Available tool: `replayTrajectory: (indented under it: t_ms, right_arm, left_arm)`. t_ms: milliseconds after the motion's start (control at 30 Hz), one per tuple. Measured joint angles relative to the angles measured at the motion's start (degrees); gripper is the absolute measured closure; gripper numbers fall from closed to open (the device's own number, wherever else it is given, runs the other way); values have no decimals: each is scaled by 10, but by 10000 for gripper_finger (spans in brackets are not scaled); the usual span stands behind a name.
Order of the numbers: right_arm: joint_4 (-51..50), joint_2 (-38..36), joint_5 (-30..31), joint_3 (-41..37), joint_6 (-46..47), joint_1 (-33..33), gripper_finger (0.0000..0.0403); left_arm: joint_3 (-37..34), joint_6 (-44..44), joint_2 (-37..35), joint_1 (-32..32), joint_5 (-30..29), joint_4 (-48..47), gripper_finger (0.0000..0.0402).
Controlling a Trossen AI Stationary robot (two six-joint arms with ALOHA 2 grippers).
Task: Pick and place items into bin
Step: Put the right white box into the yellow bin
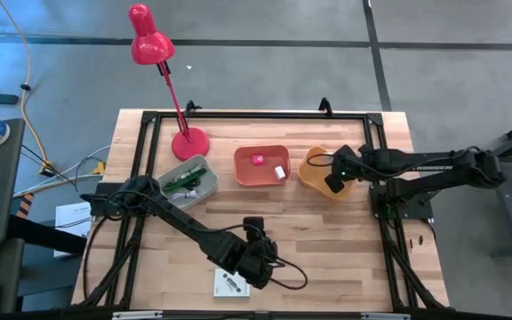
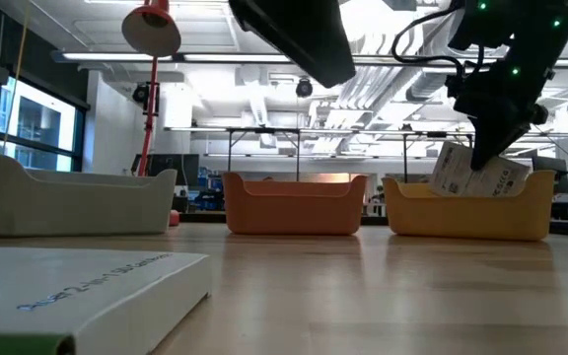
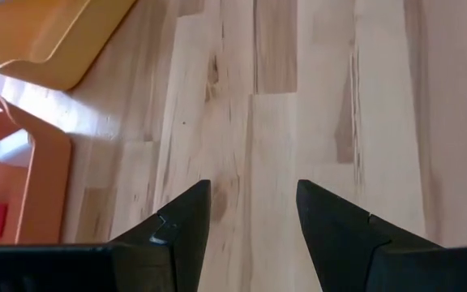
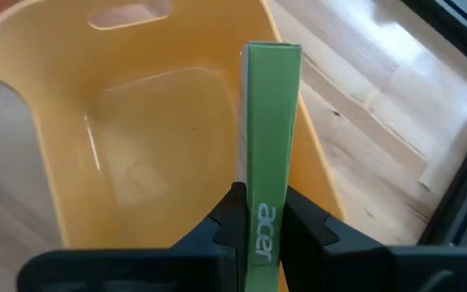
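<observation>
My right gripper (image 1: 334, 180) is over the yellow bin (image 1: 314, 169) and is shut on a flat white box with dark print (image 2: 476, 175). The box's green edge reads "acer" (image 4: 270, 122). My left gripper (image 3: 252, 219) is open and empty above bare wood near the table's front middle (image 1: 254, 229). A second white square card box (image 1: 231, 283) lies flat on the table just beside and nearer than the left gripper. It fills the near left of the low view (image 2: 77, 291). My right gripper pinches the box between its two fingers, one finger on each broad face, near the end closest to the wrist (image 4: 259, 223). The fingers come from above, slanting down. The box hangs tilted below the fingers, its lower part (image 2: 461, 185) behind the yellow bin's rim.
An orange bin (image 1: 261, 165) holding a pink block (image 1: 257, 160) and a white block (image 1: 279, 172) stands left of the yellow bin. A grey bin (image 1: 188, 180) with bundled green and black cables stands further left. A red desk lamp (image 1: 189, 142) stands at the far left. A black cable (image 1: 287, 276) loops near the left gripper.
</observation>
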Motion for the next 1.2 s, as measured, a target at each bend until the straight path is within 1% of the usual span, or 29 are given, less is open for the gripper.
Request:
replayTrajectory:
  t_ms: [167, 433, 533, 733, 833, 900, 967, 1033, 1133, 1200]
  right_arm:
    - [13, 17, -20, 0, -43, -24, 359]
    - [47, 84, -27, 1, -75, -38, 350]
    - [73, 100, -57, 1, -76, -38, 350]
    - [132, 104, -127, 1, -93, -37, 337]
    - [137, 104, -142, 1, -100, -37, 332]
    - [131, 104, -137, 1, -108, -37, 330]
    - [113, 104, -107, 1, -112, -37, 331]
    - [94, 104, -82, 1, -117, -37, 341]
    - [78, 104, -62, 1, -118, -37, 370]
    - [66, 104, -52, 4, -111, -37, 374]
  left_arm:
    - [0, 0, 0, 6, -15, -12, 229]
    - [0, 0, 0, 16, -20, -15, 229]
    - [0, 0, 0, 15, -19, -16, 229]
    - [0, -2, 0, 15, -19, -29, 229]
    - [0, -4, 0, 15, -19, -33, 229]
    - [0, -4, 0, 15, -19, -33, 229]
    - [0, -4, 0, 15, -19, -33, 229]
    - [0, -4, 0, 15, -19, -33, 229]
    - [0, -4, 0, 15, -19, -33, 229]
    - [0, -5, 0, 15, -19, -34, 229]
